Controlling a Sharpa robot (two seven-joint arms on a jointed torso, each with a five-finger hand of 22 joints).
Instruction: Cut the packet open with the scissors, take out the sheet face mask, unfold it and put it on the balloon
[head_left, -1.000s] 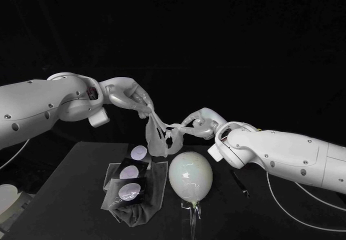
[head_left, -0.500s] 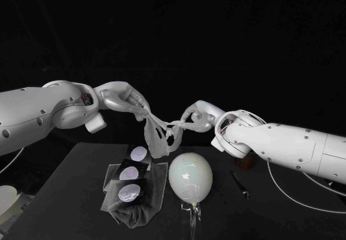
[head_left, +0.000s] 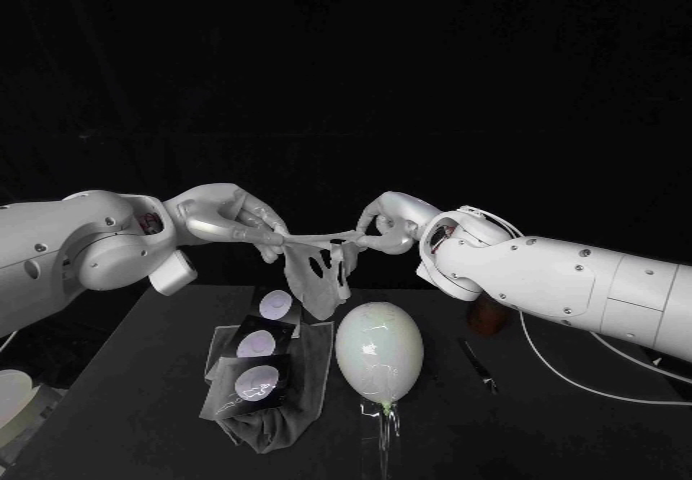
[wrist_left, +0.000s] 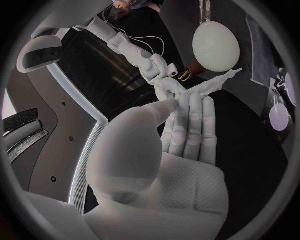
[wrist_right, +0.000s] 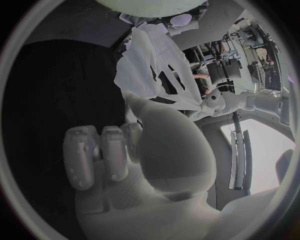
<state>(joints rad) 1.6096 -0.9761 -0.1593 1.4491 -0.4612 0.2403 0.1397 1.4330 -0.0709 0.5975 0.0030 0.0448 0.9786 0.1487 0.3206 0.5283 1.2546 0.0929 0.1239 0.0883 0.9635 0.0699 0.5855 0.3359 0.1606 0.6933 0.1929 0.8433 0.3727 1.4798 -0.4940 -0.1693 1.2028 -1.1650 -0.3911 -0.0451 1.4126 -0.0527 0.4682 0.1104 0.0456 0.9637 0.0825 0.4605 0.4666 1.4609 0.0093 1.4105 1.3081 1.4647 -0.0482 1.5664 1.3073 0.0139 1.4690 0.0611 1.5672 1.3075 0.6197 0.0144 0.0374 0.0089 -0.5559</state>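
Observation:
The white sheet face mask (head_left: 317, 268) hangs in the air above the table, stretched between my two hands. My left hand (head_left: 248, 222) pinches its left upper edge, my right hand (head_left: 387, 222) pinches its right upper edge. The mask's top edge is pulled nearly level and its lower part droops. The pale balloon (head_left: 379, 352) lies on the black table below and slightly right of the mask, knot toward me. In the right wrist view the mask (wrist_right: 156, 70) spreads out beyond my right hand (wrist_right: 159, 150). The left wrist view has my left hand (wrist_left: 184, 125) holding the mask (wrist_left: 215, 82), with the balloon (wrist_left: 215, 45) beyond.
The cut dark packet (head_left: 260, 375) with round pale patches lies on the table left of the balloon, over a grey cloth (head_left: 271, 430). The scissors (head_left: 482, 368) lie right of the balloon. A brown object (head_left: 488, 318) sits behind them.
Both hands have drawn apart, pulling the mask's top edge from a sagging fold into a nearly level line. The balloon and packet have not moved.

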